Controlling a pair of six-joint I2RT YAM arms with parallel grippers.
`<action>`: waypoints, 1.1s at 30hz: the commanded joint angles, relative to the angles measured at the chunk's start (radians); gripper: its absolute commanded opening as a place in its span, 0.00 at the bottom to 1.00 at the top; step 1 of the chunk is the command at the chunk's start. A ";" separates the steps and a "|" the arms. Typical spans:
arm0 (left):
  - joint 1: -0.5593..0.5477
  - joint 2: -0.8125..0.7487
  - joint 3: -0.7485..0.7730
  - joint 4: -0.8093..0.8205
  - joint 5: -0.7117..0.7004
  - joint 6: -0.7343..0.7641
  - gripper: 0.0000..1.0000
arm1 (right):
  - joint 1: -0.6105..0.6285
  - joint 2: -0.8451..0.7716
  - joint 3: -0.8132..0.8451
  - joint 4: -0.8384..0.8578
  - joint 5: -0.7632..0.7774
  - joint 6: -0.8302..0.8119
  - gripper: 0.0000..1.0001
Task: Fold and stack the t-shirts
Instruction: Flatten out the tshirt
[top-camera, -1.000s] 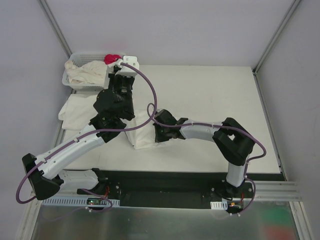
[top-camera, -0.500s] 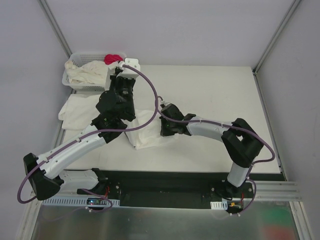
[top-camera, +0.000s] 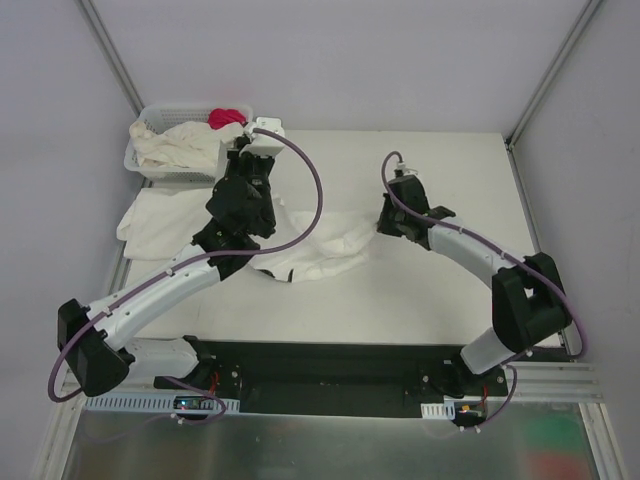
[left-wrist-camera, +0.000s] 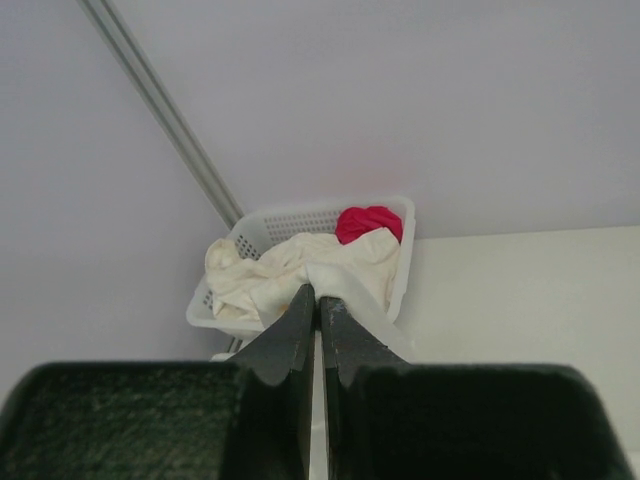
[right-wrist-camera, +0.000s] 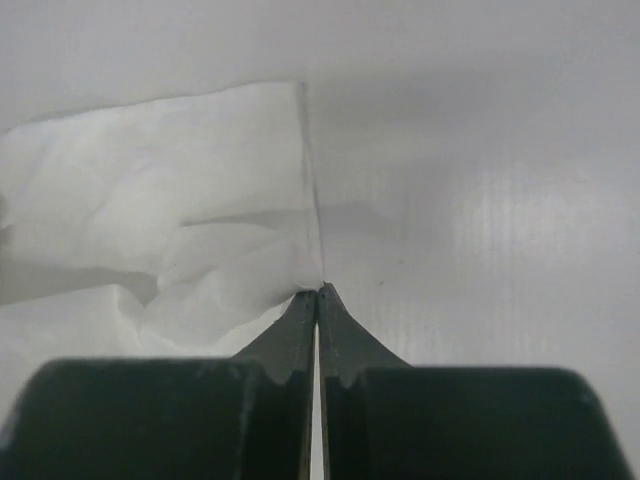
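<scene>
One white t-shirt (top-camera: 322, 255) is stretched across the middle of the table between both grippers. My left gripper (top-camera: 238, 150) (left-wrist-camera: 320, 297) is raised near the basket and shut on the t-shirt's left edge, with a white band of cloth (left-wrist-camera: 375, 318) trailing from its tips. My right gripper (top-camera: 381, 226) (right-wrist-camera: 318, 290) is low over the table and shut on the t-shirt's right edge (right-wrist-camera: 190, 210). A folded t-shirt (top-camera: 150, 215) lies at the table's left edge. More cream t-shirts (top-camera: 178, 146) (left-wrist-camera: 270, 275) are heaped in the basket.
The white lattice basket (top-camera: 152, 112) (left-wrist-camera: 300, 215) stands at the back left corner with a small red cloth (top-camera: 228, 117) (left-wrist-camera: 368, 222) in it. The left arm (top-camera: 165, 285) covers part of the stretched shirt. Walls and metal posts (top-camera: 112, 60) surround the table.
The right gripper has pulled its edge of the t-shirt to the right and towards the back, and the bunched shirt has spread out. The left gripper has come down slightly.
</scene>
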 joint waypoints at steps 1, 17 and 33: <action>0.053 0.021 -0.037 0.113 0.014 -0.029 0.00 | -0.095 -0.118 -0.008 0.012 0.116 -0.018 0.01; 0.130 0.153 0.249 0.052 0.183 -0.024 0.00 | -0.189 -0.351 0.195 0.414 0.556 -0.622 0.01; -0.065 -0.048 0.440 0.066 0.251 0.276 0.00 | -0.185 -0.592 0.255 0.408 0.486 -0.647 0.01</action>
